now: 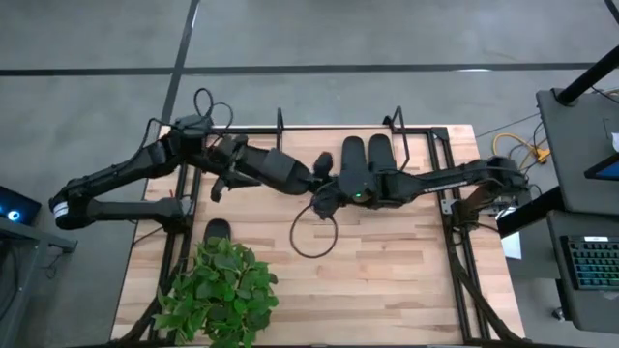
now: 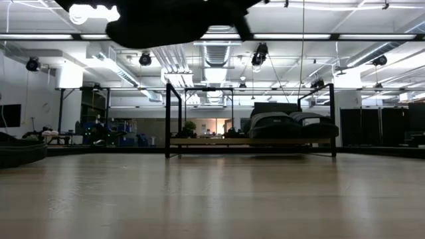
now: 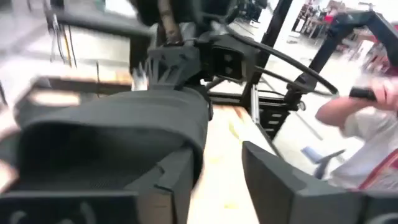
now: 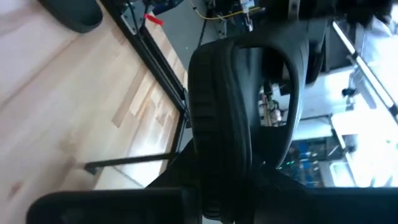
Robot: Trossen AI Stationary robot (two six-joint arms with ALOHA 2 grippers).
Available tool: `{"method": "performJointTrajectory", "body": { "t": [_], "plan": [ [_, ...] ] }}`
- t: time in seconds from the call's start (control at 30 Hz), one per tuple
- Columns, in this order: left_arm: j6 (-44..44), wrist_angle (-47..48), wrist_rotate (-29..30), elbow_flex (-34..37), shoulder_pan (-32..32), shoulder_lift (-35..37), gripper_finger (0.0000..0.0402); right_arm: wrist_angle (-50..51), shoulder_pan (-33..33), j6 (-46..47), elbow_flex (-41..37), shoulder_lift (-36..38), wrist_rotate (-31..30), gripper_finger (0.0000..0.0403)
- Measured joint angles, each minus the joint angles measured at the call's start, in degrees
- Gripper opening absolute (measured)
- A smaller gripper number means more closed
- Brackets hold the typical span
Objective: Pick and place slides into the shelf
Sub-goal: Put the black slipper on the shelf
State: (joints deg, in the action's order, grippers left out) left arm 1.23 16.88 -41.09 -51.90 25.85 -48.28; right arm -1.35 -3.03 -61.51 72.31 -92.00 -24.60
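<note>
**A:** What could go wrong here?

**B:** The slide (image 4: 217, 106) is held roughly level, mid-frame in the high view. The right gripper (image 4: 214, 193) clamps only one end of it, so it could twist loose short of the shelf (image 2: 199, 141).

**A:** And the left gripper (image 3: 217, 168)?

**B:** It's blurred, but its fingers seem parted, with the slide against one of them. It could snag.

Black slides (image 1: 366, 155); black-rod shelf (image 1: 290, 128), pale wood table (image 1: 387, 280); green plant (image 1: 221, 290).
</note>
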Motion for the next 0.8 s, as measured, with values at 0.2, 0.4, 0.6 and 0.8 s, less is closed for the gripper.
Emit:
{"method": "performJointTrajectory", "body": {
  "t": [0.2, 0.4, 0.6, 0.8],
  "plan": [
    [-9.83, -3.98, 4.96, -2.2, -0.14, 5.58, 0.0184, 2.01, 0.32, 7.25, -7.47, 10.37, -2.27, 0.0034],
    [-20.15, -9.59, 7.98, -2.03, -0.09, 8.66, 0.0217, -0.63, 0.25, 17.04, -15.68, 23.77, 4.35, 0.0034],
    [-30.32, -14.99, 8.89, -1.59, -0.07, 6.33, 0.0219, -3.65, 0.42, 28.69, -19.41, 32.95, 16.95, 0.0033],
    [-36.37, -21.89, 9.08, -1.59, -0.04, -0.42, 0.0219, -2.66, 0.37, 33.45, -19.64, 35.08, 21.91, 0.0033]
  ]
}}
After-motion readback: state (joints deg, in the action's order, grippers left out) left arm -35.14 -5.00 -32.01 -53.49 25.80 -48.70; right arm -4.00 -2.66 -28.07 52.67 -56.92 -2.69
